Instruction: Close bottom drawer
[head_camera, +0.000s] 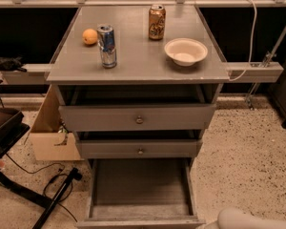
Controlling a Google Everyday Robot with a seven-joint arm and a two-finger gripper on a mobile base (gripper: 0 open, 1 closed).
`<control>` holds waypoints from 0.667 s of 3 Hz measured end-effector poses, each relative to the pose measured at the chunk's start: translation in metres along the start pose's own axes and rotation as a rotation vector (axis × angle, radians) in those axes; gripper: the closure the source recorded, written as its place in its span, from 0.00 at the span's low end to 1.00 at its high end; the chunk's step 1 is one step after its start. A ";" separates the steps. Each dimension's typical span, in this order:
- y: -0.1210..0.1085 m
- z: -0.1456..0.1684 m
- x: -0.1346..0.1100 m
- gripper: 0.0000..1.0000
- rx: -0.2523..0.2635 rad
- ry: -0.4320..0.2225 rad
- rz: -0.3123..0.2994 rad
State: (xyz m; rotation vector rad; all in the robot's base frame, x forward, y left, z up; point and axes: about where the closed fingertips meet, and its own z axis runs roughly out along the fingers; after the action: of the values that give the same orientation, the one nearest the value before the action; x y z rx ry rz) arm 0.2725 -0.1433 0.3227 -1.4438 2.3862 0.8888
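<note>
The grey cabinet has three drawers. The bottom drawer is pulled far out towards me and its long tray is empty. Its slim front panel lies at the picture's bottom edge, and its knob is hidden below the edge. The middle drawer and the top drawer are each pulled out a little, with their knobs showing. A white rounded part of my arm shows at the bottom right, just right of the bottom drawer's front corner. My gripper itself is out of view.
On the cabinet top stand a blue can, a brown can, an orange and a white bowl. A cardboard box stands left of the cabinet. A black stand and cables lie on the floor at left.
</note>
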 end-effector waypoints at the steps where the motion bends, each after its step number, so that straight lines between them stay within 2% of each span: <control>1: -0.050 0.060 0.013 1.00 -0.070 -0.072 0.002; 2: -0.077 0.112 0.024 1.00 -0.121 -0.130 0.031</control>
State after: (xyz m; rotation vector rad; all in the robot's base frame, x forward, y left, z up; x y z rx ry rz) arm 0.3134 -0.1200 0.1923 -1.3490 2.3011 1.1167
